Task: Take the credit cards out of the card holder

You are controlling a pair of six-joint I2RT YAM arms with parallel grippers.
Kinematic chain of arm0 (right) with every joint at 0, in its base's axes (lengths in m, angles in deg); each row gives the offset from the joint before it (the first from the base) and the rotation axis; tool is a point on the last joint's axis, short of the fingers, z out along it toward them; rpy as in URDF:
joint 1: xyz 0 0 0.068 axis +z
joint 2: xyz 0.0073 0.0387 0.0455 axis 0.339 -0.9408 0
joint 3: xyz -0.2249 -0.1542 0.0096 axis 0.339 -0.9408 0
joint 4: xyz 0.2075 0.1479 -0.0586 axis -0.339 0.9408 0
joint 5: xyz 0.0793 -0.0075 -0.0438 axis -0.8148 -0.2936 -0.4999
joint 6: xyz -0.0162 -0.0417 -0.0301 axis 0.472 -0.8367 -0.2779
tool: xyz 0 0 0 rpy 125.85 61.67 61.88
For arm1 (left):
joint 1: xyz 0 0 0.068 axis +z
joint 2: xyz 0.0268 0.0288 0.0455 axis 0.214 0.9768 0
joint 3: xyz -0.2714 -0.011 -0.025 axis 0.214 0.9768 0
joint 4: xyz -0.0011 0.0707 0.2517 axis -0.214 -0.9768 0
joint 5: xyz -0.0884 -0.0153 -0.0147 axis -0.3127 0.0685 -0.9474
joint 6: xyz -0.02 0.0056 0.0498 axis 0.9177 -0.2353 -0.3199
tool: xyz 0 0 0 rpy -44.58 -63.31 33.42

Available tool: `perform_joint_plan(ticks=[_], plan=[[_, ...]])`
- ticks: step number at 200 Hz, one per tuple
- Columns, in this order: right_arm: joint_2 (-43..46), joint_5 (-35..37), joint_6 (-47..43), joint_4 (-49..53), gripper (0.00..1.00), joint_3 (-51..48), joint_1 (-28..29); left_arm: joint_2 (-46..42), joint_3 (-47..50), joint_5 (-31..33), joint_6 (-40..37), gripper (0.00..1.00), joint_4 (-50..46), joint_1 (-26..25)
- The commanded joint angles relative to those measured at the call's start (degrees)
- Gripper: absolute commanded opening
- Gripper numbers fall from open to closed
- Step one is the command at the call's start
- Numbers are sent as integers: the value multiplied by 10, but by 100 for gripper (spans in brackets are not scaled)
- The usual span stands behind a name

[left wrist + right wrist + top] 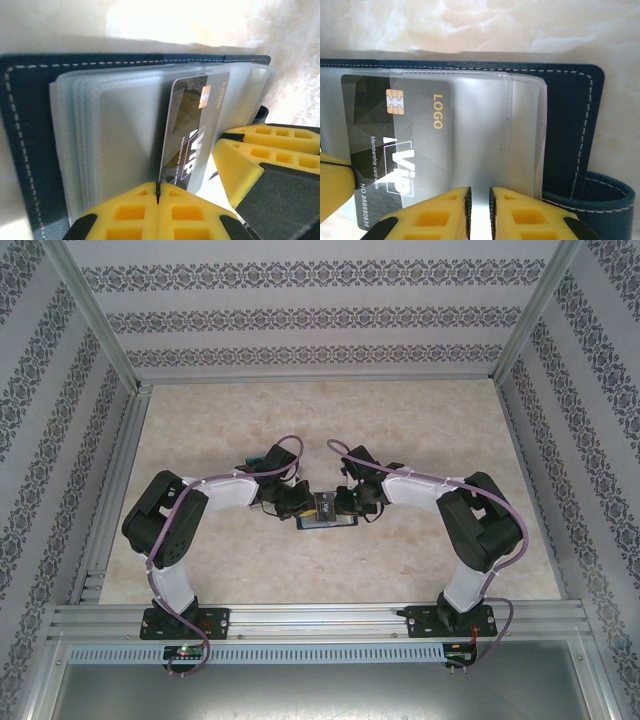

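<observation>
Your left pincer [157, 189] is clamped on the black card [192, 125]; your right pincer [480, 198] is part open at the clear sleeves [480, 130] of the card holder [567, 125].

Wallpapered walls [320, 315], grey floral bands on white, are closing in the top and sides of the overhead frame. Aluminium posts [95, 315] are slanting down the upper corners. A beige marbled worktop [330, 420] is catching bright light at the centre. A metal rail [320, 620] is crossing the bottom.
</observation>
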Motion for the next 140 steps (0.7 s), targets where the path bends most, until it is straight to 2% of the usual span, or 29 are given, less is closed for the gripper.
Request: perform_joint_plan(ticks=[1,8,26,50,74,110,140], plan=[[-12,1,10,10,21,-11,-4,-13,-5,-12,-23,0,-9,7],[-12,0,9,10,21,-11,-5,-12,-5,-17,-20,6,-2,7],[-14,-1,10,9,21,-10,-3,-9,-2,-24,-12,27,12,6],[-15,-1,10,9,21,-8,-2,-3,3,-30,-5,33,27,6],[-16,-1,10,9,21,-7,-3,8,2,-35,1,33,37,3],[-17,-1,11,9,21,-8,-2,20,0,-39,9,27,52,-2],[-15,0,10,9,21,-9,-2,30,-4,-41,13,26,56,-5]])
